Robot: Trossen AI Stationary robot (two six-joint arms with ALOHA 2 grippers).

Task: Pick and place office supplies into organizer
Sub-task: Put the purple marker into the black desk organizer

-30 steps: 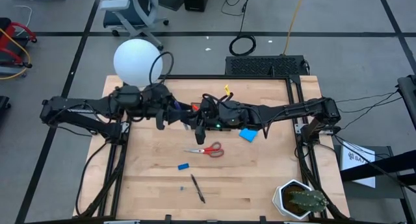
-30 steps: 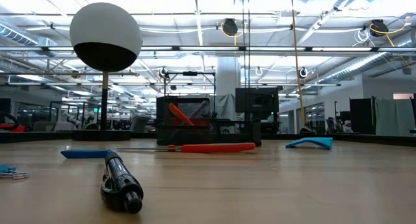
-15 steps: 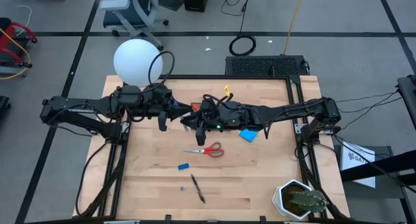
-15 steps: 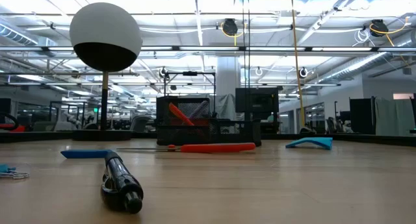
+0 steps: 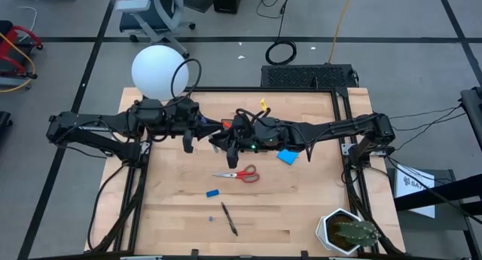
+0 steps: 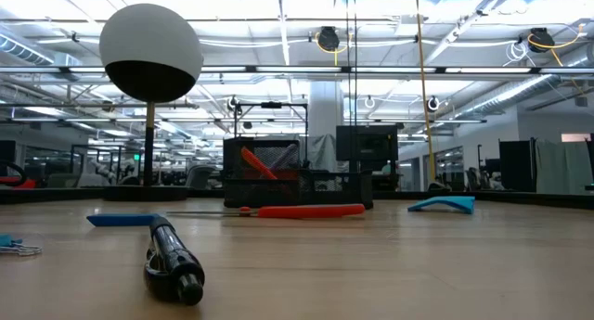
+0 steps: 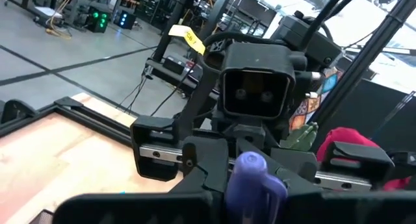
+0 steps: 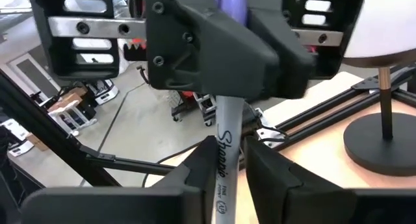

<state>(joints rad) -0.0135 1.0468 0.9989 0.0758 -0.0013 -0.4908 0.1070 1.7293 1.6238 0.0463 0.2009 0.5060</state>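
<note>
Both arms meet above the far middle of the light wooden table (image 5: 173, 215). The left tool (image 5: 205, 127) is pressed together on the purple-capped end of a grey marker with printed barrel (image 8: 224, 165). The barrel runs into the right tool (image 5: 228, 136); whether that tool pinches it or stands spread cannot be told. The black mesh organizer with compartments (image 6: 264, 172) stands beneath the two tools, an orange pen (image 6: 257, 162) leaning inside it. The red-handled scissors (image 5: 237, 173), bright blue square pad (image 5: 287, 157), small blue eraser-like piece (image 5: 212, 193) and black pen (image 5: 230, 219) lie on the middle of the table, well apart from every edge, with bare wood to both sides. The potted cactus (image 5: 348, 231) occupies the near right corner; the white globe lamp (image 5: 157, 71) stands at the far left edge. Only the wrist views show the marker clearly. Only the low view shows the organizer's mesh front; it shows neither tool.
</note>
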